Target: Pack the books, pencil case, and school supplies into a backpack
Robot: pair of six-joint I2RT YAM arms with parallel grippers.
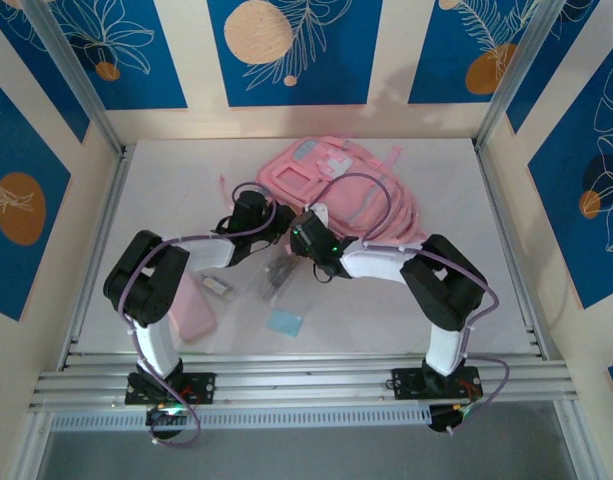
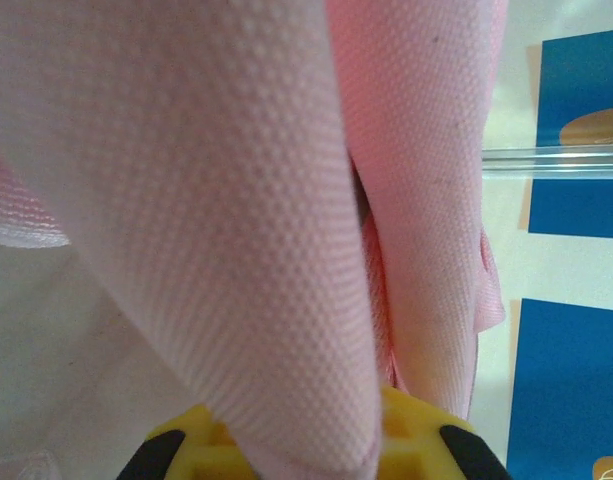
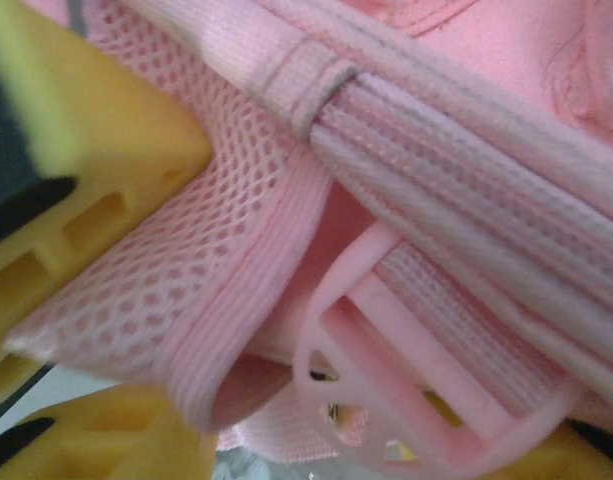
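Observation:
The pink backpack (image 1: 331,180) lies at the back middle of the table. My left gripper (image 1: 252,213) is at its left edge, shut on a fold of its pink fabric (image 2: 246,200) that rises out of the yellow jaws. My right gripper (image 1: 306,234) is at the near edge of the backpack. Its yellow fingers (image 3: 96,150) are closing on a mesh shoulder strap (image 3: 186,290), beside a pink plastic buckle (image 3: 386,370). The pale-pink pencil case (image 1: 192,306) lies front left. A light-blue pad (image 1: 285,321), a clear bag of grey items (image 1: 276,275) and a small whitish clip (image 1: 218,285) lie between the arms. The books are out of view.
Blue-and-cream patterned walls and metal posts (image 1: 81,90) enclose the table on three sides. A metal rail (image 1: 306,385) carrying both arm bases runs along the near edge. Bare white tabletop (image 1: 166,190) lies left of the backpack.

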